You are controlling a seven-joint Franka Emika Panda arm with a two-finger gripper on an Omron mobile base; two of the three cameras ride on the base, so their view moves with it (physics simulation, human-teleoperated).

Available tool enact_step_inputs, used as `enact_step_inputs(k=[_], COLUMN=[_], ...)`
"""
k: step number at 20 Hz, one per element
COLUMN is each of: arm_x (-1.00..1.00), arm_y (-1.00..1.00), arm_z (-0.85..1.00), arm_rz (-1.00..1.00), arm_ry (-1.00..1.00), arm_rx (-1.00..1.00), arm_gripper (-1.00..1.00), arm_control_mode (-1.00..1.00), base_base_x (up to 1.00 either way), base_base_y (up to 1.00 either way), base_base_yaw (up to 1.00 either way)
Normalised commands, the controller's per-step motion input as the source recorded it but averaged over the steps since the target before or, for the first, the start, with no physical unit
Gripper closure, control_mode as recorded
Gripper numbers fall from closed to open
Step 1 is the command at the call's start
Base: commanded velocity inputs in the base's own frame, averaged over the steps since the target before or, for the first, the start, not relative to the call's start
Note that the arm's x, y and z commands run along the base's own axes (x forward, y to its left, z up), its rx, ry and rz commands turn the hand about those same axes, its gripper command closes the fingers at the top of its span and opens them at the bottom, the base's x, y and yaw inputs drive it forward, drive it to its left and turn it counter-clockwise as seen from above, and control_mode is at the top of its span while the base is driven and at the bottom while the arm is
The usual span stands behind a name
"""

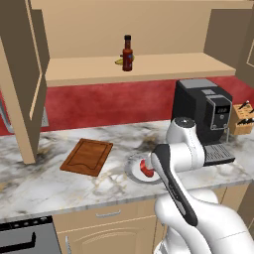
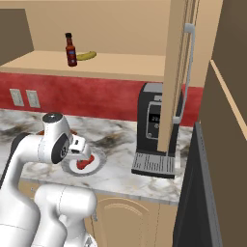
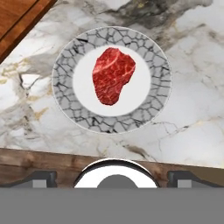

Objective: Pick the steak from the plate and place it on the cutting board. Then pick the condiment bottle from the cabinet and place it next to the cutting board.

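Observation:
The steak (image 3: 113,75), a small red chunk of raw meat, lies in the middle of the round grey-white plate (image 3: 65,98) on the marble counter. My gripper (image 3: 113,178) hangs straight above the plate, open, its fingertips (image 3: 41,178) wide apart with nothing between them. From the base views the steak (image 1: 147,169) (image 2: 85,163) peeks out under my hand. The reddish-brown cutting board (image 1: 88,157) lies left of the plate (image 1: 130,167). The condiment bottle (image 1: 128,53) (image 2: 71,50) stands upright on the shelf of the tan cabinet (image 1: 163,65).
A yellow banana (image 2: 87,56) lies beside the bottle on the shelf. A black coffee machine (image 1: 203,111) stands right of the plate, with a knife block (image 1: 243,119) beyond it. Open cabinet doors (image 2: 176,72) hang at both sides. A stove corner (image 1: 25,238) shows lower left.

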Motion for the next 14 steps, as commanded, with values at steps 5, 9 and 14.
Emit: enact_step_inputs(k=[5, 9, 14], arm_x=[0.07, 0.08, 0.14], arm_y=[0.07, 0.16, 0.10], arm_z=[-0.14, -0.16, -0.18], arm_rz=[-0.03, -0.03, -0.01], arm_ry=[0.00, 0.00, 0.00], arm_rx=[0.00, 0.00, 0.00], arm_gripper=[-1.00, -1.00, -1.00], arm_control_mode=[-1.00, -1.00, -1.00], base_base_x=[0.00, 0.00, 0.00], base_base_y=[0.00, 0.00, 0.00], base_base_yaw=[0.00, 0.00, 0.00])
